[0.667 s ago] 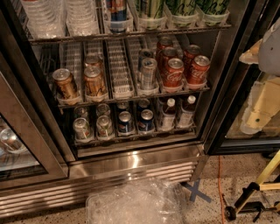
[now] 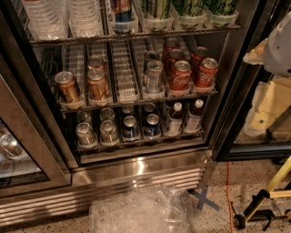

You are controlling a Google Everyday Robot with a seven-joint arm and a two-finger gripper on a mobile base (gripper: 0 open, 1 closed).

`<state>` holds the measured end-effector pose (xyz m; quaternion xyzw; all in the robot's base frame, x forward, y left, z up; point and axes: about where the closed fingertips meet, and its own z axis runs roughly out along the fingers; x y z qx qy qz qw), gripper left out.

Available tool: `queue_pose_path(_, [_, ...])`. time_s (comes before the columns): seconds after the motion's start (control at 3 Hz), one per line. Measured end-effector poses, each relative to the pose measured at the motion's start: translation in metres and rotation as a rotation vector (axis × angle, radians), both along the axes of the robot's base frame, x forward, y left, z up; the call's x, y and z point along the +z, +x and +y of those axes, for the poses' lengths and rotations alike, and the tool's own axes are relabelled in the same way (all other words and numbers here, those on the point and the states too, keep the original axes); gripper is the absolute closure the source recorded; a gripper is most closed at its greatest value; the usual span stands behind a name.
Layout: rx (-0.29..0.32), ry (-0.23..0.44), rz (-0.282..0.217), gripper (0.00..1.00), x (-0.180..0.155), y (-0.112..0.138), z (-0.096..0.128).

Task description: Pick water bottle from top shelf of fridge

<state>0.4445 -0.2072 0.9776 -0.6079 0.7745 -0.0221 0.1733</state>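
Note:
The fridge (image 2: 136, 170) stands open in front of me, with a steel frame and wire racks. The top shelf (image 2: 150, 32) runs along the upper edge of the view. Clear ribbed water bottles (image 2: 43, 18) stand on its left part; only their lower bodies show and their caps are out of view. My gripper (image 2: 278, 45) is the white and grey shape at the right edge. It is in front of the right glass door, well to the right of the water bottles and apart from them.
Green-labelled bottles (image 2: 188, 9) stand on the top shelf's right. Red cola cans (image 2: 182, 75) and brown cans (image 2: 68, 86) fill the middle rack; cans and small bottles (image 2: 175, 118) fill the bottom one. A clear plastic bag (image 2: 141, 211) and a yellow-black stand (image 2: 263, 195) are on the floor.
The view has barely shifted. Nothing in the fridge has moved, and the gripper stays at the right edge.

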Motion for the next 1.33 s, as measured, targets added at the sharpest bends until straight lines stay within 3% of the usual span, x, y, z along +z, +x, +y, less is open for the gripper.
queue_pose_path(0.33, [0.064, 0.067, 0.008, 0.0, -0.007, 0.012, 0.028])
queue_pose_path(1.0, [0.161, 0.277, 0.074, 0.0, -0.017, 0.016, 0.088])
queue_pose_path(1.33, [0.161, 0.277, 0.074, 0.0, -0.017, 0.016, 0.088])
